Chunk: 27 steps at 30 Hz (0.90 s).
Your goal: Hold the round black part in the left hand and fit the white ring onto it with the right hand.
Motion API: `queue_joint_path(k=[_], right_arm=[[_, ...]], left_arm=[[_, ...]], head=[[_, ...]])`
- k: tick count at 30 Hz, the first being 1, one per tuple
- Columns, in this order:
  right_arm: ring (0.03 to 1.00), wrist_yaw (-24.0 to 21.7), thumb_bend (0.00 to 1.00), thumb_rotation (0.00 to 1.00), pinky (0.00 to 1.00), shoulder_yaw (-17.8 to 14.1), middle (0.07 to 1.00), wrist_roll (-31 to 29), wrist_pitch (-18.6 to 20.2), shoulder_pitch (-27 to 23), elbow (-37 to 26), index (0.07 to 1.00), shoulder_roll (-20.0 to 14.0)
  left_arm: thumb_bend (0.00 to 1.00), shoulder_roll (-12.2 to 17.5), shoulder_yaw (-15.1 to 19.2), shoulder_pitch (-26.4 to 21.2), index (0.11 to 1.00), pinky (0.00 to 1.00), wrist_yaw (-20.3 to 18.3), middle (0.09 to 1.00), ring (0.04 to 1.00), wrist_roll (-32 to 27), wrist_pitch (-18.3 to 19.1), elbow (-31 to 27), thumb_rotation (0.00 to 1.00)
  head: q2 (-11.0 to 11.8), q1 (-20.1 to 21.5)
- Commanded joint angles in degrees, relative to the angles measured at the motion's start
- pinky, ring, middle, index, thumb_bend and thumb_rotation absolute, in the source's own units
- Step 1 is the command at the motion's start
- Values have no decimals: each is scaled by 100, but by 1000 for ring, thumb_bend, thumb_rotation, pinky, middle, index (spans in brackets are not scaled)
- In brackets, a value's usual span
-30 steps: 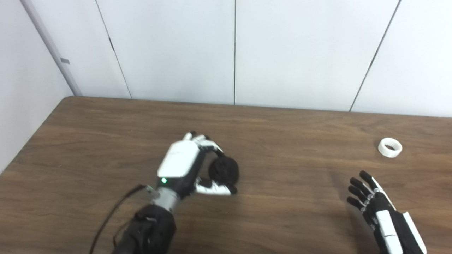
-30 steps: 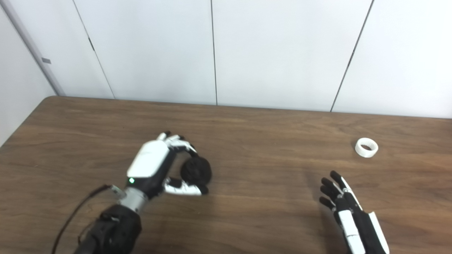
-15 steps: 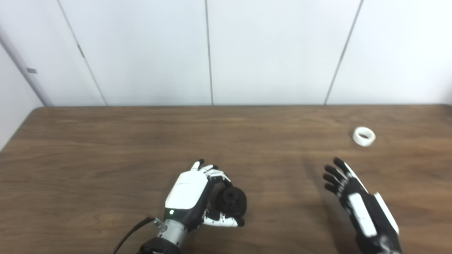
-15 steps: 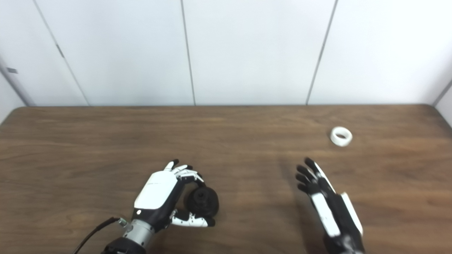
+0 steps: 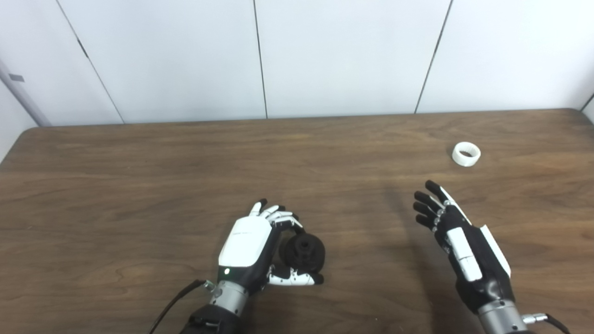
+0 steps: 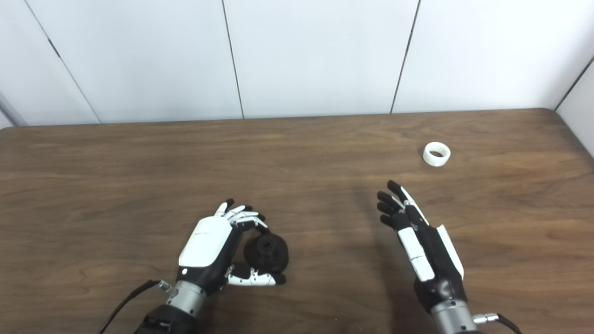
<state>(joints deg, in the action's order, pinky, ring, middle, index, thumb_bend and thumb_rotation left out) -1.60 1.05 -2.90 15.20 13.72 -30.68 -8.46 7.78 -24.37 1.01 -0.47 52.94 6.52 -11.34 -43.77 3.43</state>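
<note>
Right robot hand [image 5: 457, 232] advanced toward white ring [image 5: 466, 153], open; left robot hand [image 5: 253, 246] grips black part [image 5: 304, 250].

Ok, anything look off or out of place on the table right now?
Nothing stands out. The left hand grips the round black part; the small white ring lies flat, apart from the open right hand.

Lab: bare table [image 5: 139, 162], white panels [image 5: 343, 55]
</note>
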Motion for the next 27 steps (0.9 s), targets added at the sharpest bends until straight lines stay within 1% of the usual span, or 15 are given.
queue_joint_path(k=[1,7,15,19,22,24,25,27], right_arm=[[887,51,699,897,869,-10,889,60,-49,-144,-256,934,161],[889,70,688,898,869,-57,890,54,31,-195,-298,933,138],[885,59,651,878,875,-171,901,-76,71,-274,-318,936,84],[888,83,629,877,878,-291,906,-127,170,-326,-379,938,52],[893,96,615,850,875,-411,903,-103,123,-391,-360,942,-8],[888,106,604,742,872,-502,900,-73,120,-452,-344,937,-49],[887,118,603,721,871,-561,900,-60,151,-500,-334,937,-67],[884,132,608,619,857,-648,897,-29,196,-586,-317,928,-102]], left_arm=[[525,18,1,15,483,1000,90,766,881,95,-49,124,56],[525,32,-17,33,483,1000,230,760,884,76,-165,266,55],[525,29,-21,75,483,1000,289,764,885,61,-250,347,56],[525,44,-30,81,484,1000,250,768,886,105,-237,339,58],[525,45,-37,83,483,1000,216,768,885,141,-197,336,59],[525,47,-33,88,483,1000,194,768,882,137,-180,327,59],[525,49,-31,85,483,1000,205,768,880,133,-188,349,59],[525,55,-33,75,483,1000,247,766,878,136,-218,398,59]], head=[[-2,9],[-34,16],[-51,41],[-41,61],[-9,83],[-9,83],[25,147],[25,147]])
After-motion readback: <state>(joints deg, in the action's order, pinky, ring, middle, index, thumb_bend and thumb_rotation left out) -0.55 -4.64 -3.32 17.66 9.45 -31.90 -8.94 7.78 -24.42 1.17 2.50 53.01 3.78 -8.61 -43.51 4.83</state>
